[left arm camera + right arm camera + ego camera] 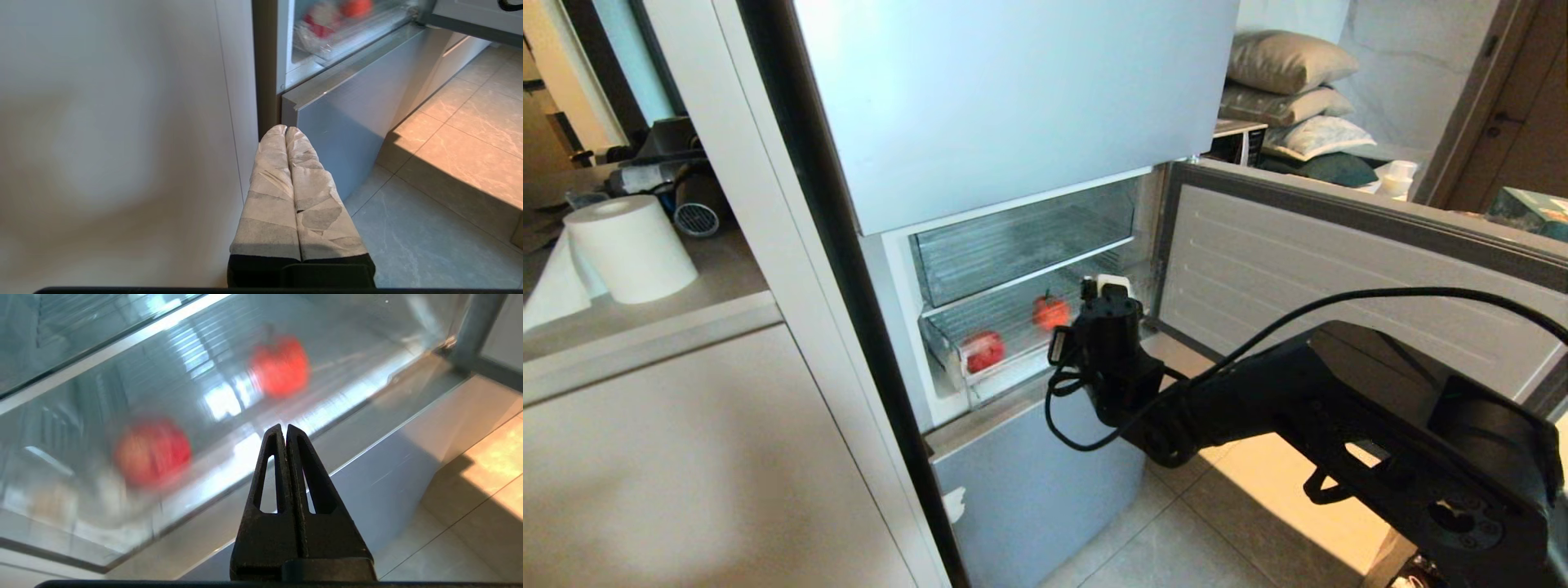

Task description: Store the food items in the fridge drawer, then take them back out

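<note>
- Fridge drawer (947,347): stands pulled out below a glass shelf, fridge door (1339,269) open.
- Two red-orange fruits inside: one (1051,312) further back, one (984,351) near the front wall; the front one is blurred, possibly wrapped.
- Right gripper (284,430): jaws together, empty, just outside the drawer front.
- Left gripper (286,130): jaws together, low beside the cabinet.

Both red fruits (152,452) blurred; R arm (1380,425) cropped.
</note>
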Robot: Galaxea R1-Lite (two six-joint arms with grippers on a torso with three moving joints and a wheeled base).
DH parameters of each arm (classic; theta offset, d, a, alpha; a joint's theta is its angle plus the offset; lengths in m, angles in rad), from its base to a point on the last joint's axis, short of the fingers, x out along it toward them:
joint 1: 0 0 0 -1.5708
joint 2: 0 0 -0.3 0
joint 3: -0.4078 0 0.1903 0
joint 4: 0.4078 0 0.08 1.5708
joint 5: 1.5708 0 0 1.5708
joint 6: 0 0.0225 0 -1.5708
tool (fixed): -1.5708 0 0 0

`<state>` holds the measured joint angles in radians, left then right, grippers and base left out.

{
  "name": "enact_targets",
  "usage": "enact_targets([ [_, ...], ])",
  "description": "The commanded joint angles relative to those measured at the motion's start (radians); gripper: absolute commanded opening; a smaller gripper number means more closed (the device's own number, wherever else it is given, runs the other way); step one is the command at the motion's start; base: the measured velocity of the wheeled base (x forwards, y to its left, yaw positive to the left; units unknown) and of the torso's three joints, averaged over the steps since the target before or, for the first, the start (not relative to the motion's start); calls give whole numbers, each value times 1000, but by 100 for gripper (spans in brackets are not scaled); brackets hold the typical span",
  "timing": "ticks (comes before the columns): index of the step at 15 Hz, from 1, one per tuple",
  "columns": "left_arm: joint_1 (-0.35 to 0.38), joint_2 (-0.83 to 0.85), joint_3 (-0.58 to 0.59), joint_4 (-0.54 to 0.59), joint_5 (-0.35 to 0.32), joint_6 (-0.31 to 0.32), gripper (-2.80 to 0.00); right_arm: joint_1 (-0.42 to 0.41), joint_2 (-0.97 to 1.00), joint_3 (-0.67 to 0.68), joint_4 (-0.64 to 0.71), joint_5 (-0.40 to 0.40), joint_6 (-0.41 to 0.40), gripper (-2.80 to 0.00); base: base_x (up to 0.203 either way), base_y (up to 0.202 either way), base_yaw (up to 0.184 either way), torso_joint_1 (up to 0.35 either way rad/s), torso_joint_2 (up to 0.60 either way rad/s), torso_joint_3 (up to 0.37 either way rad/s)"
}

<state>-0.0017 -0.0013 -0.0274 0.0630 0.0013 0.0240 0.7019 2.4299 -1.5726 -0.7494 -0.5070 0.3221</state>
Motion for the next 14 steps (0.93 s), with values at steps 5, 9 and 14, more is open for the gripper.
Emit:
enact_targets([
  [5, 0, 1, 0, 0, 0, 0, -280, 93, -417, 624, -1, -18, 104, -280, 0, 0, 0, 0, 0, 0],
  [9, 0, 1, 0, 1, 0, 1, -280, 125, -700, 937, -21, -23, 117, -280, 0, 0, 0, 0, 0, 0],
  [14, 0, 1, 0, 1, 0, -1, -280, 20, -1168, 1201, -15, -24, 5, -280, 0, 0, 0, 0, 0, 0],
])
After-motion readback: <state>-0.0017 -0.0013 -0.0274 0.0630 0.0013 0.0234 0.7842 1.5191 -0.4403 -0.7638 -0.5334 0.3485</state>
